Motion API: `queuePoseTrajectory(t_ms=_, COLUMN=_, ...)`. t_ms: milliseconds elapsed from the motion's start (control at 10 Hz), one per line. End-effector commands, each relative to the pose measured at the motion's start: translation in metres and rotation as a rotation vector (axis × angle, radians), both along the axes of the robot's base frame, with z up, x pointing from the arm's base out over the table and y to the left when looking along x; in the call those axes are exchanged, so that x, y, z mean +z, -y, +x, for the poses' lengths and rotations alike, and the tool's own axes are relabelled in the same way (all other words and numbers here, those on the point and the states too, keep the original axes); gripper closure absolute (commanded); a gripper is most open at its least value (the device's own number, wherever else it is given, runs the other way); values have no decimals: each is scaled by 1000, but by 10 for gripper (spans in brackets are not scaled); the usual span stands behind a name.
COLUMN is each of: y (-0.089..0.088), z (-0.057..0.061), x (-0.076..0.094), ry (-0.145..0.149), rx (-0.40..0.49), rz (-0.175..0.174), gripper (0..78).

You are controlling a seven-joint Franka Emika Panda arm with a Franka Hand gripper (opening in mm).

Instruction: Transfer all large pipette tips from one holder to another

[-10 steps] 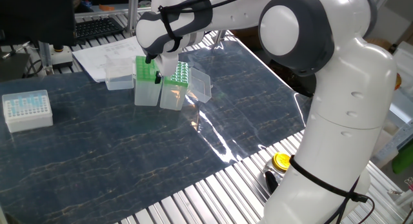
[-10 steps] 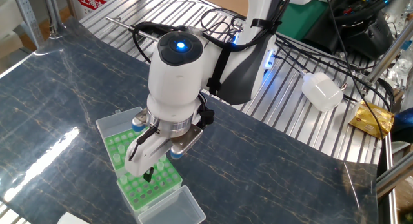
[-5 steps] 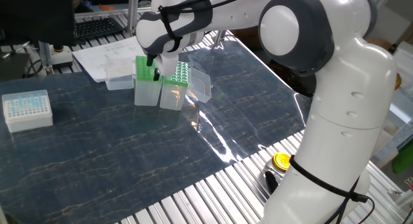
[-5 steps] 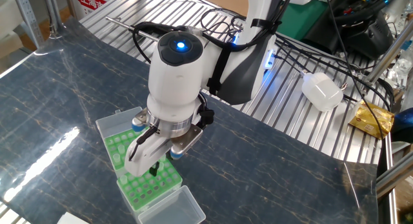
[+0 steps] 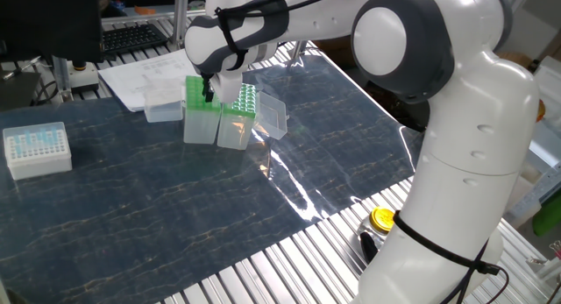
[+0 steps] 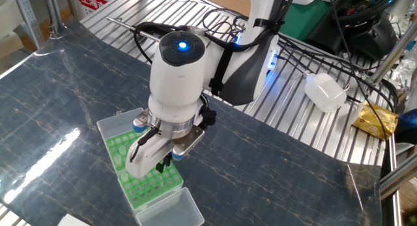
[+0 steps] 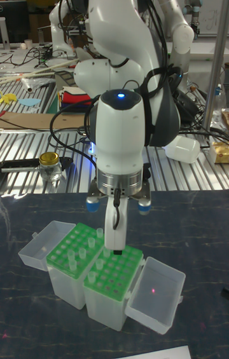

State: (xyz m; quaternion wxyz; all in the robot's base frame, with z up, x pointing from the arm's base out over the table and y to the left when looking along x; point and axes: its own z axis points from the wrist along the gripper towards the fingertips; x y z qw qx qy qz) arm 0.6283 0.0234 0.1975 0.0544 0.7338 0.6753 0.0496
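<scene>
Two green racks stand side by side, each with its clear lid folded open. The left rack (image 7: 71, 251) holds several large pipette tips (image 7: 81, 239), seen as pale stubs. The right rack (image 7: 121, 268) has a few tips along its left edge. My gripper (image 7: 116, 246) hangs just above the right rack (image 6: 153, 187), fingers pointing straight down and close together. A thin pale strip shows between them, and I cannot tell whether it is a tip. In one fixed view the gripper (image 5: 209, 90) is over the left of the two racks (image 5: 200, 107).
A white box of small blue tips (image 5: 36, 147) sits at the table's left end. Papers (image 5: 145, 76) lie behind the racks. The open lids (image 7: 156, 294) (image 7: 39, 243) jut out on both sides. A yellow-capped jar (image 7: 48, 164) stands on the slatted bench.
The gripper has stayed where it was. The racks have not moved.
</scene>
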Motion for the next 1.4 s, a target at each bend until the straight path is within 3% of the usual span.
queuePoseTrajectory(t_ms=100, y=0, z=1, x=2, ry=3, rx=0, rz=0, gripper=764)
queuePoseTrajectory(t_ms=500, y=0, z=1, x=2, ry=3, rx=0, rz=0, gripper=764)
queuePoseTrajectory(t_ms=600, y=-1, z=-1, x=26, ry=-58, rx=20, rz=-6, gripper=764)
queuePoseTrajectory(t_ms=1100, y=-3, z=-2, x=48, ry=-60, rx=41, rz=-7, gripper=764)
queuePoseTrajectory(t_ms=1400, y=-10, z=4, x=71, ry=-64, rx=61, rz=-8, gripper=764)
